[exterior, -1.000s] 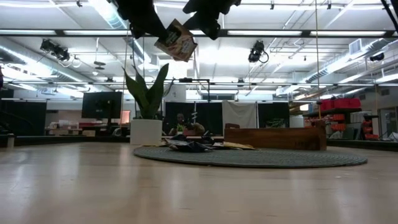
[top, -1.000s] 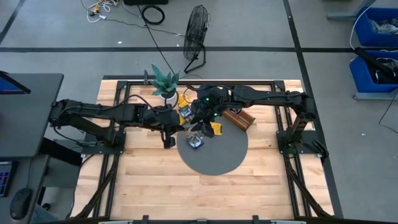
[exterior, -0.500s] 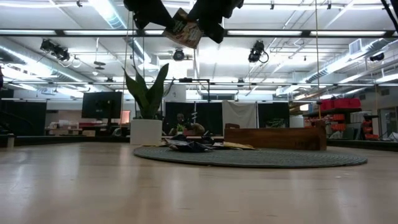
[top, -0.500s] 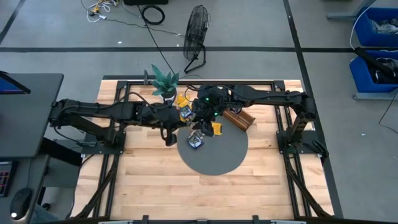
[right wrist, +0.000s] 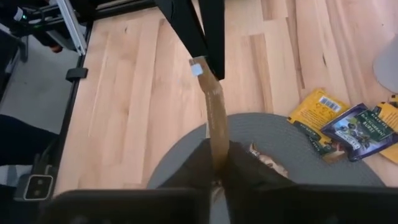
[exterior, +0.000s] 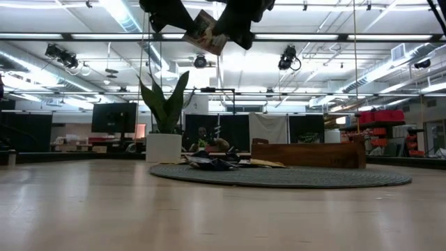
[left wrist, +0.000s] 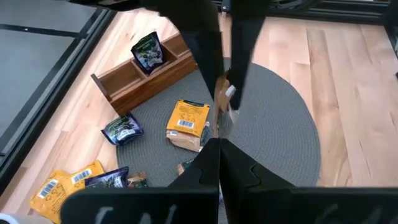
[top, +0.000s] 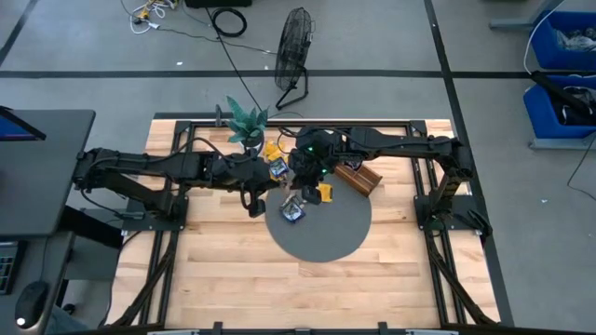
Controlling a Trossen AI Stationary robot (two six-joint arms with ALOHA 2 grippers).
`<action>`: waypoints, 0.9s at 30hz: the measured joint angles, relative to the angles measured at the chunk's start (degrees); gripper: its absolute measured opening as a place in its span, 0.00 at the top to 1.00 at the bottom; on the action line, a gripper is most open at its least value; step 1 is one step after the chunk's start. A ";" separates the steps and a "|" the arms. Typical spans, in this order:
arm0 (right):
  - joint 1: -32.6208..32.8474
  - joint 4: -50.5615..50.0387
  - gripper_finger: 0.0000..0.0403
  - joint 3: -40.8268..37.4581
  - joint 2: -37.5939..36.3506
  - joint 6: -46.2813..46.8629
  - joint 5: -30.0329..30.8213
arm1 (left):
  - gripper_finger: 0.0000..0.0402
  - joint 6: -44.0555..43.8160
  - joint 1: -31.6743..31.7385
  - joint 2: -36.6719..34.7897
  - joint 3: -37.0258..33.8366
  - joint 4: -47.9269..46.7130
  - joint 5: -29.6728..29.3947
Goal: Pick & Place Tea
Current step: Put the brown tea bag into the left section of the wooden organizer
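Over the round grey mat, we are pinching one tea packet between both closed grippers, left gripper and right gripper, while one packet is sitting in the wooden tray and several are lying loose.

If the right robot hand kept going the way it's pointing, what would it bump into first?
Probably the left hand. Both the right hand and the left are shut on the same tea packet, edge-on between them; depth is hard to judge.

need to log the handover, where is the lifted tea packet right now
In the low view the tea packet hangs high above the round mat, pinched between the left hand and the right hand.
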 joint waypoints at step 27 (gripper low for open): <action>-0.16 4.93 1.00 -0.09 -5.50 -1.45 9.16 | 0.64 -1.60 0.66 -12.19 0.01 3.53 -10.45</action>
